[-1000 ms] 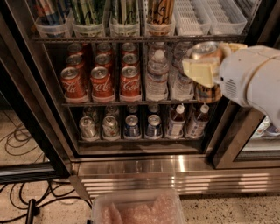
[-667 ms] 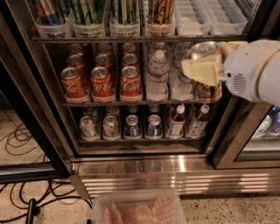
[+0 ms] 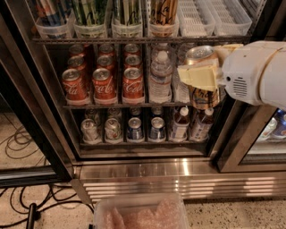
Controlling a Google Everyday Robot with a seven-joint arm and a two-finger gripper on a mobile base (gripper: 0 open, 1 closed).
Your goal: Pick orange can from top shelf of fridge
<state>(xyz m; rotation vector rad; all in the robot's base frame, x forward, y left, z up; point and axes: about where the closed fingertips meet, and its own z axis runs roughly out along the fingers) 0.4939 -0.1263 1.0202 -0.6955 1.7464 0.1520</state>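
My gripper (image 3: 203,76) is at the right, in front of the fridge's middle rack, and its pale fingers (image 3: 199,77) are shut on the orange can (image 3: 202,96). The can is tall and slim, with a silver top and dark script on its orange-tan body. It is held upright, clear of the racks. The top shelf (image 3: 134,40) runs along the upper edge with translucent bins; one bin holds more orange cans (image 3: 163,13). The fridge (image 3: 147,167) has black door frames and a ribbed steel base.
Red cola cans (image 3: 105,82) and water bottles (image 3: 159,78) fill the middle rack. Small cans and bottles (image 3: 134,129) stand on the lower rack. Green-striped tall cans (image 3: 91,11) sit in top bins. A clear plastic tub (image 3: 140,214) lies on the floor below. Cables (image 3: 18,143) lie at the left.
The arm holding the orange can has shifted slightly, staying at the same place in front of the middle rack. Nothing else has moved.
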